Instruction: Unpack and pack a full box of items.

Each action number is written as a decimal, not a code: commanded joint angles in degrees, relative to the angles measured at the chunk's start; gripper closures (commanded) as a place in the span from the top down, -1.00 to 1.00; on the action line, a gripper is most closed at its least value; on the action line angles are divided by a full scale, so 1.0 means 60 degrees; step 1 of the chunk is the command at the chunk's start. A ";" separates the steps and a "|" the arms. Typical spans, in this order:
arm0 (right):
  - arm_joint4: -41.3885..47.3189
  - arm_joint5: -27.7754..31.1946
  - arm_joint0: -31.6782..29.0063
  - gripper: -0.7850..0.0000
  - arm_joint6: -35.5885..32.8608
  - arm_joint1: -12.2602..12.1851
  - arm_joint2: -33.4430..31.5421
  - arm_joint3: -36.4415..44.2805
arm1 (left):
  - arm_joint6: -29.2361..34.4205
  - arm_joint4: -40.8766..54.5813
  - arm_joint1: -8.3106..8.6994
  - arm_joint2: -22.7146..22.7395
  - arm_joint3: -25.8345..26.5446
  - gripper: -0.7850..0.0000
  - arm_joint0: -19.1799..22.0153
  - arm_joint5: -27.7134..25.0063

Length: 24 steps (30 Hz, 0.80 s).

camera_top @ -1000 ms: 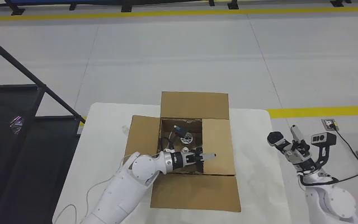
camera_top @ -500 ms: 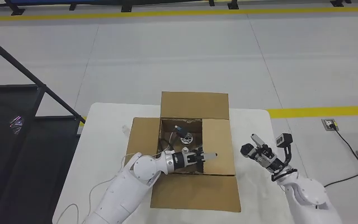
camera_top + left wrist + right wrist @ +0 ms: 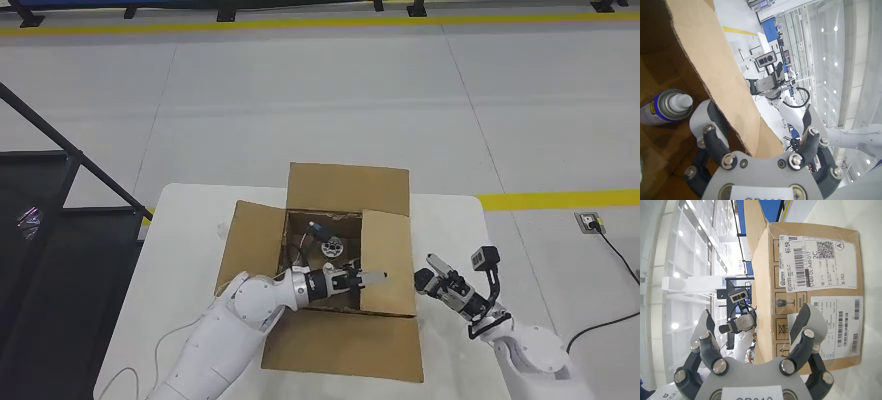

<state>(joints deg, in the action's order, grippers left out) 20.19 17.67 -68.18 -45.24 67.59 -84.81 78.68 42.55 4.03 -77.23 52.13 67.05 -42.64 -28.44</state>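
Observation:
The open cardboard box [image 3: 388,262] sits mid-table with its flaps spread. My left gripper [image 3: 357,277] is inside it, open, and its fingers straddle the edge of the right flap [image 3: 719,62]: one finger [image 3: 713,115] inside, the other outside. A blue-and-silver spray can [image 3: 664,109] lies in the box by the inner finger. A round white item [image 3: 335,247] and a small blue one [image 3: 318,230] lie deeper in. My right gripper [image 3: 427,272] hangs open just off the box's right side, facing the labelled wall [image 3: 815,279], with the wall's top edge ahead of its fingers [image 3: 802,321].
The white table [image 3: 185,250] has bare room left of the box and a narrower strip on the right [image 3: 455,225]. The front flap [image 3: 345,347] lies flat toward me; the back flap [image 3: 348,187] stands up.
My right arm swung in from the table's right edge to the box's right side. The box's front flap shifted slightly left. The left gripper stayed on the flap.

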 commanded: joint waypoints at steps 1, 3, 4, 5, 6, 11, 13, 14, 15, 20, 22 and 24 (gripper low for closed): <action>0.0033 0.0012 -0.0056 1.00 -0.0054 -0.0001 0.0058 0.0092 | 0.0026 -0.0041 0.0043 0.0126 0.0201 1.00 -0.0078 0.0027; 0.0136 0.0023 -0.0104 1.00 -0.0146 -0.0008 0.0068 0.0174 | 0.0025 -0.0117 0.0082 0.0242 0.0421 1.00 -0.0156 0.0071; 0.0175 0.0043 -0.0129 1.00 -0.0168 -0.0013 0.0055 0.0218 | 0.0020 -0.0157 0.0100 0.0292 0.0539 1.00 -0.0197 0.0088; 0.0192 0.0093 -0.0156 1.00 -0.0148 -0.0021 0.0016 0.0263 | 0.0015 -0.0193 0.0116 0.0336 0.0654 1.00 -0.0240 0.0111; 0.0227 0.0147 -0.0189 1.00 -0.0091 -0.0032 -0.0058 0.0318 | 0.0016 -0.0232 0.0131 0.0374 0.0773 1.00 -0.0280 0.0140; 0.0894 0.0474 -0.0495 1.00 0.0295 -0.0115 -0.0877 0.0747 | 0.0026 -0.0469 0.0167 0.0432 0.1353 1.00 -0.0388 0.0370; 0.1223 0.0593 -0.0632 1.00 0.0426 -0.0143 -0.1220 0.0936 | 0.0029 -0.0567 0.0160 0.0387 0.1518 1.00 -0.0366 0.0460; 0.1396 0.0673 -0.0725 1.00 0.0507 -0.0161 -0.1435 0.1050 | 0.0002 -0.0616 0.0148 0.0350 0.1602 1.00 -0.0338 0.0529; 0.1573 0.0763 -0.0831 1.00 0.0578 -0.0177 -0.1643 0.1179 | -0.0025 -0.0691 0.0132 0.0296 0.1684 1.00 -0.0292 0.0582; 0.2271 0.1192 -0.1509 1.00 0.0808 -0.0248 -0.2653 0.1777 | -0.0174 -0.0861 -0.0047 -0.0224 0.1783 1.00 0.0112 0.0889; 0.2488 0.1365 -0.1772 1.00 0.0915 -0.0261 -0.2974 0.1962 | -0.0226 -0.0889 -0.0156 -0.0510 0.1629 1.00 0.0351 0.1025; 0.2633 0.1528 -0.1993 1.00 0.1020 -0.0269 -0.3248 0.2075 | -0.0284 -0.0818 -0.0263 -0.0749 0.1438 1.00 0.0569 0.1093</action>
<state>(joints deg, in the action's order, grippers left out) 35.66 26.46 -79.62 -39.35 66.00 -103.58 90.91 41.01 -1.13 -78.54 48.33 76.24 -39.82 -22.03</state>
